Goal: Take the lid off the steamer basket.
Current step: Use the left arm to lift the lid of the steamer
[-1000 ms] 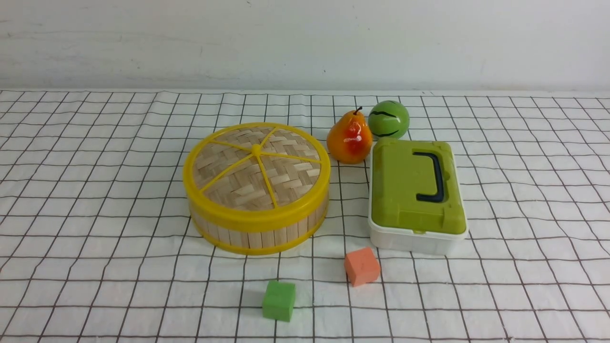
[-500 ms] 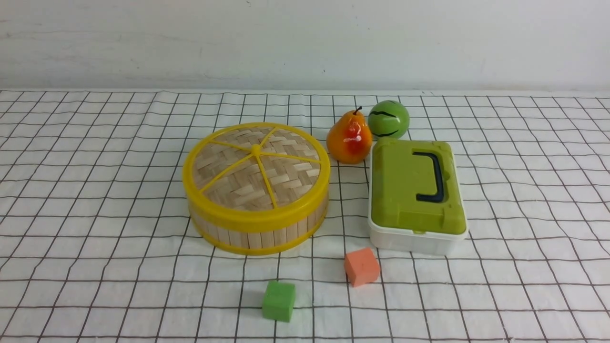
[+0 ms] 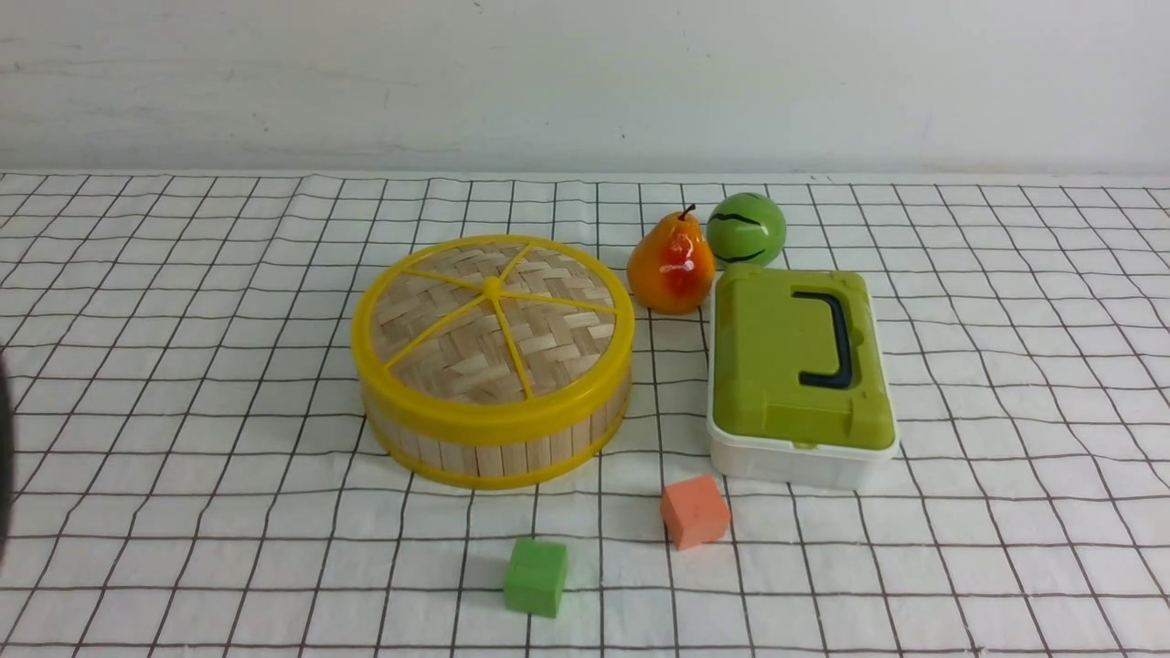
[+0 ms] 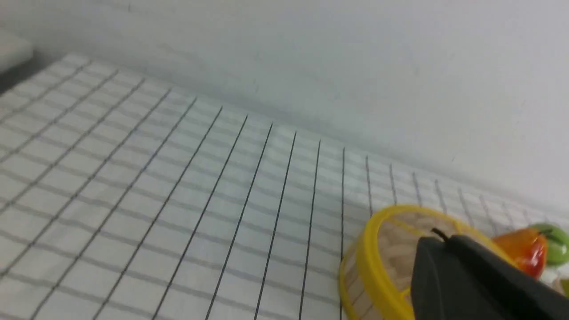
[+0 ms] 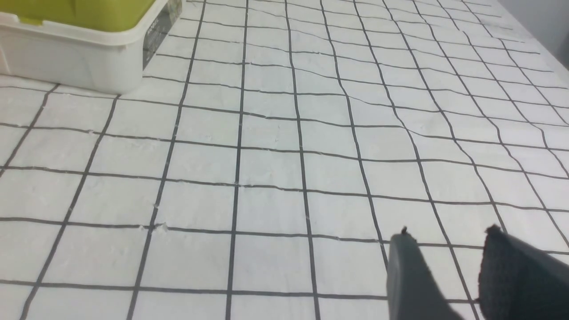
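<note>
Pushing your left gripper [image 4: 449,240], its jaws together and empty, at the bamboo lid [image 3: 494,320] left of centre in the front view could shove lid and steamer basket [image 3: 489,457] together.

Open cloth lies left; the pear [image 3: 671,264] and box [image 3: 800,366] crowd the right.

Left gripper [image 4: 440,238]: dark grey to black fingers, narrow tips, blurred. Right gripper [image 5: 449,231]: two matte fingers, one mid-grey and slender, the other darker and broader; each tapers to a small dark point. Front view: dark, reddish-edged blur [image 3: 5,457], detail indistinct.
</note>
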You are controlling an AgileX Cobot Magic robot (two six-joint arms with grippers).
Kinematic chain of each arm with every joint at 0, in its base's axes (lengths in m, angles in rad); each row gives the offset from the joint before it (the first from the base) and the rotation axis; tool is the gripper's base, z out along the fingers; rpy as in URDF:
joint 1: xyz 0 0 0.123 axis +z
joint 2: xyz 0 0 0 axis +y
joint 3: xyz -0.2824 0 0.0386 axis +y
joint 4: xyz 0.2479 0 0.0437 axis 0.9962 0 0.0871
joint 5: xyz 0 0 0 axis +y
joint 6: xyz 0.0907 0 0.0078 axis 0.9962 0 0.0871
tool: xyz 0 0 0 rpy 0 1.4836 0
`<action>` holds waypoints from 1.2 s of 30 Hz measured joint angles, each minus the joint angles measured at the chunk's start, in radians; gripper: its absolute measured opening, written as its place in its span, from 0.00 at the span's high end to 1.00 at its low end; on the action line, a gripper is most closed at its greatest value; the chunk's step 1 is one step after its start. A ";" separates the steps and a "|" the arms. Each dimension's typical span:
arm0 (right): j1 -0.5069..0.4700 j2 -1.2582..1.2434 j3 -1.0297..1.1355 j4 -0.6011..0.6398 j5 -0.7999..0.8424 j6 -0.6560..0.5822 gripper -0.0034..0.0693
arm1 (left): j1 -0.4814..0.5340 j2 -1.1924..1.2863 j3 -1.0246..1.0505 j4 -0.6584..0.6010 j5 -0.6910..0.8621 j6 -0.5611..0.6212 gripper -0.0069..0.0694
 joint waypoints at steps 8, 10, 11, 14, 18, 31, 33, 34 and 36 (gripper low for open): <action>0.000 0.000 0.000 0.000 0.000 0.000 0.62 | 0.000 0.311 -0.166 -0.594 0.398 0.557 0.92; 0.000 0.000 0.000 0.000 0.000 0.000 0.62 | 0.000 0.374 -0.224 -0.770 0.479 0.726 0.92; 0.000 0.000 0.000 0.000 0.000 0.000 0.62 | 0.000 0.418 -0.253 -0.849 0.513 0.802 0.92; 0.000 0.000 0.000 0.000 0.000 0.000 0.62 | 0.000 0.565 -0.390 -1.064 0.595 0.969 0.92; 0.000 0.000 0.000 0.000 0.000 0.000 0.62 | 0.000 0.702 -0.556 -1.074 0.613 0.941 0.92; 0.000 0.000 0.000 0.000 0.000 0.000 0.62 | -0.260 1.121 -1.176 -0.309 0.775 0.557 0.86; 0.000 0.000 0.000 0.000 0.000 0.000 0.62 | -0.292 1.165 -1.204 -0.255 0.754 0.550 0.80; 0.000 0.000 0.000 0.000 0.000 0.000 0.62 | -0.310 1.201 -1.215 -0.223 0.724 0.548 0.74; 0.000 0.000 0.000 0.000 0.000 0.000 0.62 | -0.327 1.249 -1.220 -0.194 0.668 0.545 0.64</action>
